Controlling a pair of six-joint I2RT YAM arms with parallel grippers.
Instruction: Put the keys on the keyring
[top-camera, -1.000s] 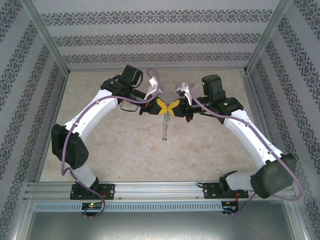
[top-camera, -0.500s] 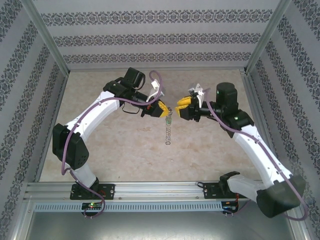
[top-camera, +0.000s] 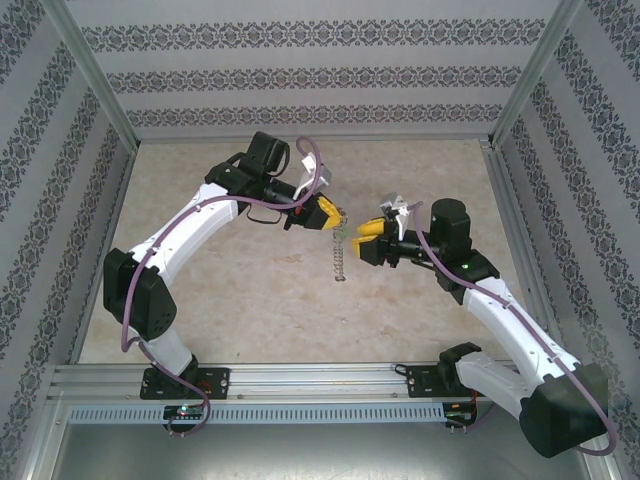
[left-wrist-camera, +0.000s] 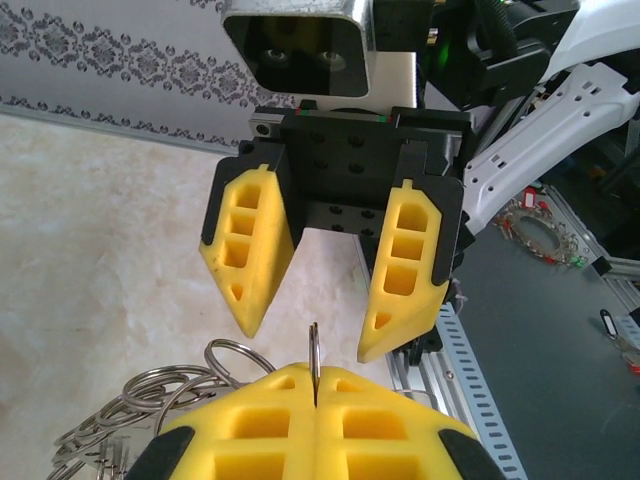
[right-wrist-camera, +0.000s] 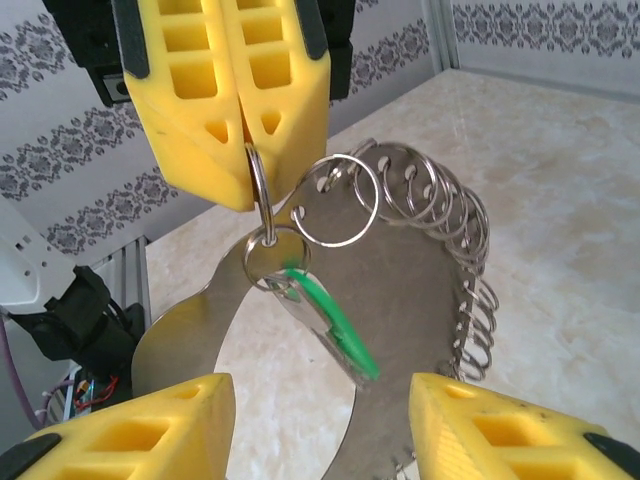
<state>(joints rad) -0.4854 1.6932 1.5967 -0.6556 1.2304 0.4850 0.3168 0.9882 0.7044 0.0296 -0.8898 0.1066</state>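
My left gripper (top-camera: 332, 215) is shut on a small split ring (right-wrist-camera: 258, 188), whose thin edge stands up between its pads (left-wrist-camera: 314, 365). The keyring (right-wrist-camera: 440, 300), a broad flat grey ring fringed with several small split rings, hangs below that hold and looks like a silvery chain (top-camera: 340, 256) from above. A green-headed key (right-wrist-camera: 335, 322) with a short silvery blade dangles from another small ring (right-wrist-camera: 272, 250) in front of the keyring. My right gripper (top-camera: 366, 238) is open, facing the left one with a gap between them. Its fingers (right-wrist-camera: 180, 430) sit about level with the key, touching nothing.
The beige stone-patterned tabletop (top-camera: 250, 290) lies under both arms. Patterned walls (top-camera: 320, 75) and metal frame posts (top-camera: 95, 85) close in the back and sides. An aluminium rail (top-camera: 320, 380) runs along the near edge by the arm bases.
My right gripper has drawn back from the left one, to the right and nearer, and now stands open. The left gripper has kept its hold, the keyring still hanging below it.
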